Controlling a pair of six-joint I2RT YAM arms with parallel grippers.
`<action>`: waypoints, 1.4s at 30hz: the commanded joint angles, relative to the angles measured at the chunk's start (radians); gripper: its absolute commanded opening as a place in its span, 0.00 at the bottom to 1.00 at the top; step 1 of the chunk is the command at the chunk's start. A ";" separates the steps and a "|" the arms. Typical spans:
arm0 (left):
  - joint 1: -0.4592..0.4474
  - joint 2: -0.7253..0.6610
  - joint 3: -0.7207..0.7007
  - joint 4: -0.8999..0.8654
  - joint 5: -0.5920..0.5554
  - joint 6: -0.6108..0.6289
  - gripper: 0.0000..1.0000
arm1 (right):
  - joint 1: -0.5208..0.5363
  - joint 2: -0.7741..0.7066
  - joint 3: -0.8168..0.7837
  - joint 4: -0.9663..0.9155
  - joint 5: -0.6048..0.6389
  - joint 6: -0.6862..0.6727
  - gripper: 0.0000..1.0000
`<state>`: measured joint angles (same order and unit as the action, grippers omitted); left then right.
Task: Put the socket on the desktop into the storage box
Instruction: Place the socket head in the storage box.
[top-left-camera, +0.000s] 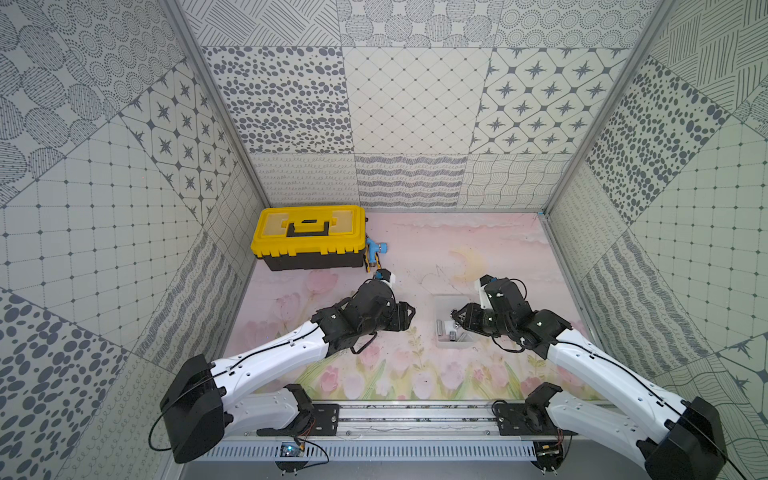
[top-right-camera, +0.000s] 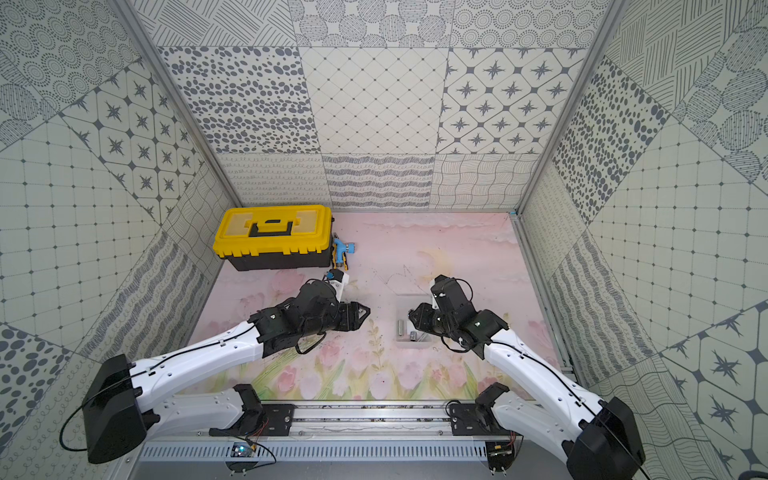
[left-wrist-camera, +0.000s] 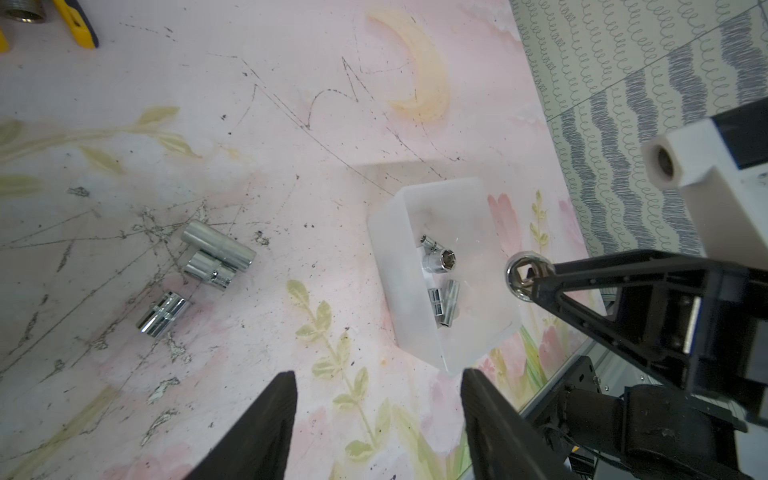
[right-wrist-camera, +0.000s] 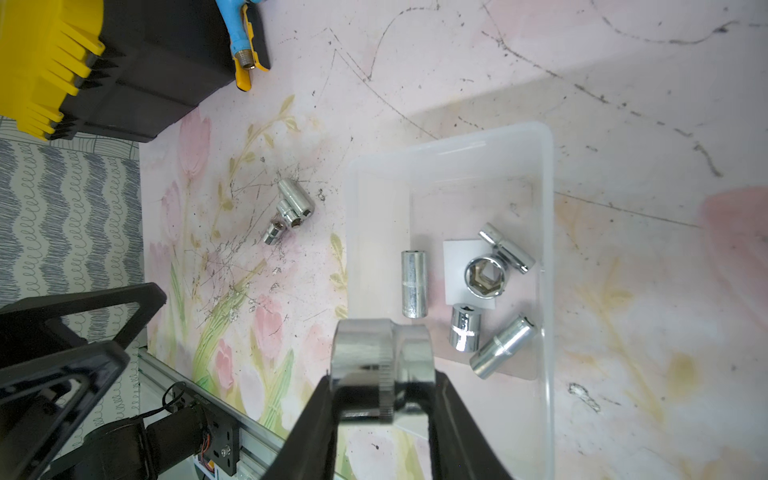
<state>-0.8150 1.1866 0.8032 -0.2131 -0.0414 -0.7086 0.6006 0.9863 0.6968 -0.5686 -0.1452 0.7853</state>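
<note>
The tabletop (top-left-camera: 415, 249) is pale pink with tulips (right-wrist-camera: 193, 141) and a yellow moon (left-wrist-camera: 419, 70), the toolbox (top-left-camera: 309, 239) yellow-lidded over black, the sockets (right-wrist-camera: 415, 286) chrome, the box (right-wrist-camera: 449, 145) clear with a white label (right-wrist-camera: 455, 270), the walls (top-left-camera: 415, 104) white with grey patterns.

The toolbox (top-left-camera: 309, 237) stands in the far left corner of the table (top-left-camera: 478, 245). A tap (top-left-camera: 374, 250) lies just beside its right end. The storage box (top-left-camera: 449, 301) sits right of the middle, with five sockets (right-wrist-camera: 415, 284) inside it. To the left of it, three sockets (left-wrist-camera: 199, 270) lie close together on the table. The held socket (right-wrist-camera: 365, 345) hangs above the box, between the fingers of the right gripper (right-wrist-camera: 382, 380).
</note>
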 joint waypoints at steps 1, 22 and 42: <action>0.024 0.011 0.016 -0.055 -0.043 -0.024 0.68 | -0.002 -0.011 0.011 -0.007 0.043 -0.041 0.00; 0.123 0.083 -0.040 -0.053 0.062 -0.140 0.66 | 0.025 0.091 0.102 -0.047 0.101 -0.108 0.00; 0.133 0.074 -0.037 -0.068 0.078 -0.130 0.64 | 0.102 0.216 0.206 -0.122 0.289 -0.141 0.00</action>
<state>-0.6891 1.2778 0.7773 -0.2771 0.0273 -0.8368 0.6968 1.1912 0.8703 -0.7055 0.1093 0.6617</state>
